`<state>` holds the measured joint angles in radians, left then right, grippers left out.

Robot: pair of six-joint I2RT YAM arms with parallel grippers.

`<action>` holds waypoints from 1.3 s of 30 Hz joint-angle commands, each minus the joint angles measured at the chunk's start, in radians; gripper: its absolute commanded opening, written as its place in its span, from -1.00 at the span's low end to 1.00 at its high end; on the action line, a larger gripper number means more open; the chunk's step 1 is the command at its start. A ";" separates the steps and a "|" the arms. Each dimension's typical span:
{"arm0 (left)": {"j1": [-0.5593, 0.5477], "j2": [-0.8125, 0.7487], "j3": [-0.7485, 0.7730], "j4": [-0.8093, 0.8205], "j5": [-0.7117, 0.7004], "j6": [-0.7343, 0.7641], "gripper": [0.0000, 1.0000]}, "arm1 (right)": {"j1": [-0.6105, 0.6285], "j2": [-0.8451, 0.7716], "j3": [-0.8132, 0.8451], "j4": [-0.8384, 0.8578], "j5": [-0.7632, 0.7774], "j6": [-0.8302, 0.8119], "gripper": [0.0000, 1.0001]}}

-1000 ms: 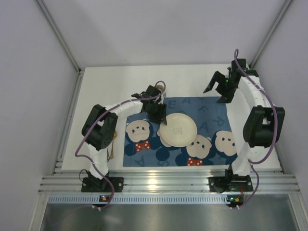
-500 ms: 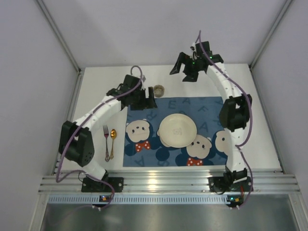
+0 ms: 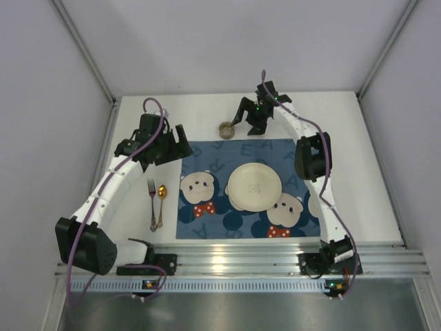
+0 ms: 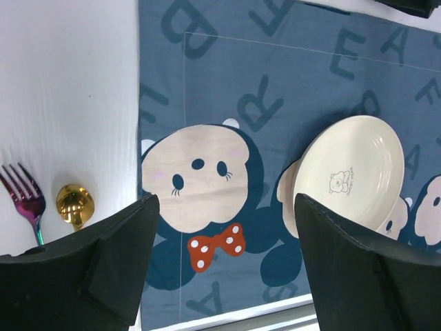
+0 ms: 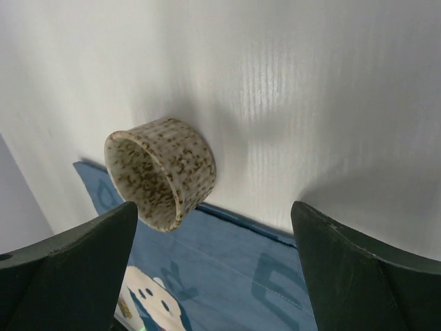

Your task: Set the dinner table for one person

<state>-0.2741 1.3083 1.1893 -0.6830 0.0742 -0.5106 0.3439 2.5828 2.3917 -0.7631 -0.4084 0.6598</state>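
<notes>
The white dinner table carries a blue bear-print placemat with a cream plate at its middle. A speckled cup stands just past the mat's far edge. Left of the mat lie a purple fork and a gold spoon. My left gripper hovers open over the mat's far-left corner, holding nothing; its wrist view shows the plate, fork and spoon. My right gripper hangs open beside the cup, not touching it.
White walls close in the table on the left, back and right. An aluminium rail runs along the near edge with both arm bases on it. Bare white tabletop lies beyond the cup and right of the mat.
My left gripper opened and drew back to the left, leaving the plate lying on the mat. My right arm swung left from the far-right corner to the cup.
</notes>
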 commanded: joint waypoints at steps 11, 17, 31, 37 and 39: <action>0.029 -0.093 -0.007 -0.124 -0.108 0.015 0.68 | 0.072 0.068 0.095 0.084 0.125 0.021 0.27; 0.045 -0.086 0.023 -0.151 -0.119 0.044 0.67 | 0.075 0.082 0.096 0.077 0.158 0.014 -0.16; 0.059 -0.058 0.030 -0.142 -0.111 0.066 0.66 | -0.005 -0.125 0.037 0.168 0.155 0.003 -1.00; 0.059 -0.054 -0.031 -0.098 -0.079 0.069 0.65 | -0.143 -0.441 -0.292 0.166 0.219 -0.072 -1.00; 0.059 -0.055 -0.065 -0.084 -0.037 0.070 0.65 | -0.198 -0.548 -0.432 0.118 0.278 -0.098 -1.00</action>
<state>-0.2218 1.2526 1.1622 -0.8066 -0.0074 -0.4541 0.2337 2.2707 2.0758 -0.6647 -0.2161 0.6205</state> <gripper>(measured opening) 0.827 0.042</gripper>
